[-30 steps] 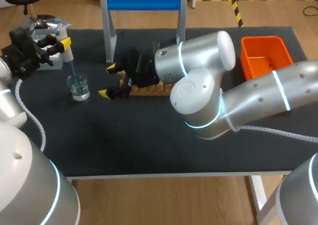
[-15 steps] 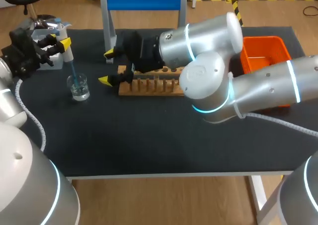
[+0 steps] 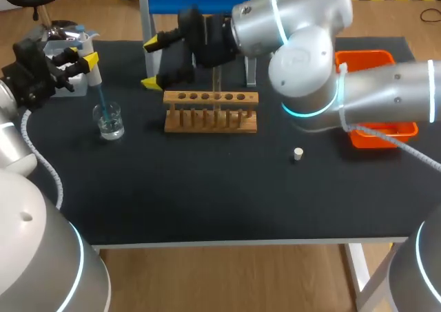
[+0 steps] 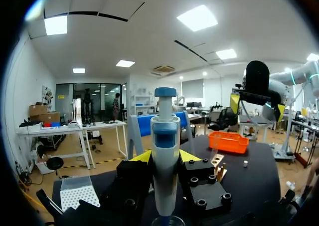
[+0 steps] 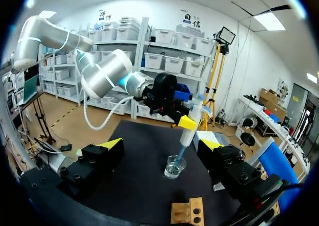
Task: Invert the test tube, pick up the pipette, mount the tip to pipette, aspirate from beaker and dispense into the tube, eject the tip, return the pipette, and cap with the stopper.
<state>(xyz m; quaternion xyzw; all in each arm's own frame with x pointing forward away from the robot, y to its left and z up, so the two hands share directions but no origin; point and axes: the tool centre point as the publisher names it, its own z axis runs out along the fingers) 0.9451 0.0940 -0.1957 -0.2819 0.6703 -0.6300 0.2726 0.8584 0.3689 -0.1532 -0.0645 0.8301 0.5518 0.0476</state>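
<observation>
While L pincer grips pipette, its tip blurred inside beaker, R pincer gapes wide.

Bright, even light falls from overhead. On the black table shadows barely show, even under the wooden rack. The right arm carries broad white highlights on its silver shell. Below the left gripper the beaker glints, and the pipette in that gripper's grasp is evenly lit.

Matt black cloth covers the worktop, bare wood on the rack, clear shiny glass beaker left of it, glossy orange plastic bin to its right
</observation>
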